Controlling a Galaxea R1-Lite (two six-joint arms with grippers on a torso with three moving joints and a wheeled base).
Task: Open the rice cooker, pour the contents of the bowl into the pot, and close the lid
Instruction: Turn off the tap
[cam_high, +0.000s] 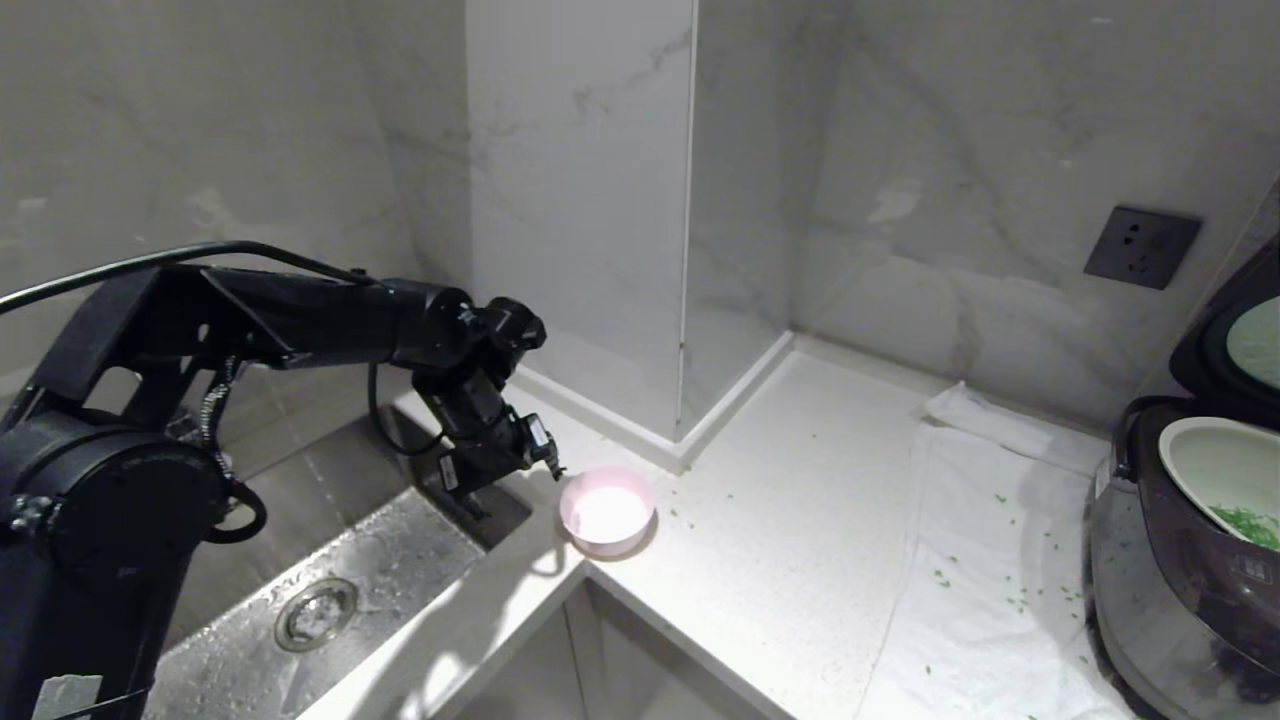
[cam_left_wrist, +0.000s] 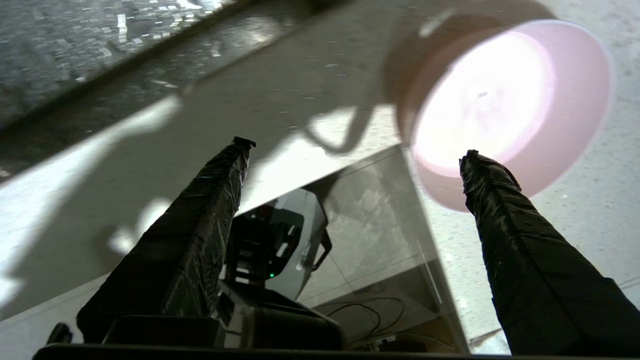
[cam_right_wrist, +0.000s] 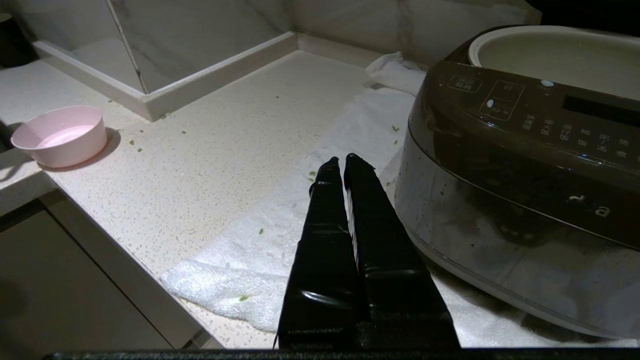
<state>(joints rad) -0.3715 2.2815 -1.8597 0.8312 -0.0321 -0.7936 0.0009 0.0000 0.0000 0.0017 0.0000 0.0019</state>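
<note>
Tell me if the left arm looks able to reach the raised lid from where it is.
Probably not yet. The left tool hangs open beside the bowl, near the sink; the lid stands up on the cooker across the counter. Nothing blocks the way.

One bowl (cam_high: 607, 511), one rice cooker (cam_high: 1185, 560), one white towel (cam_high: 990, 560), one sink (cam_high: 330, 590), one wall socket (cam_high: 1141, 247), many scattered green bits (cam_high: 1010, 598)

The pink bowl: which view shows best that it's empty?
The head view: the bowl sits upright on the counter, its white inside bare. The left wrist view shows it washed out beyond the open left gripper; the right wrist view shows it small, from the side.
</note>
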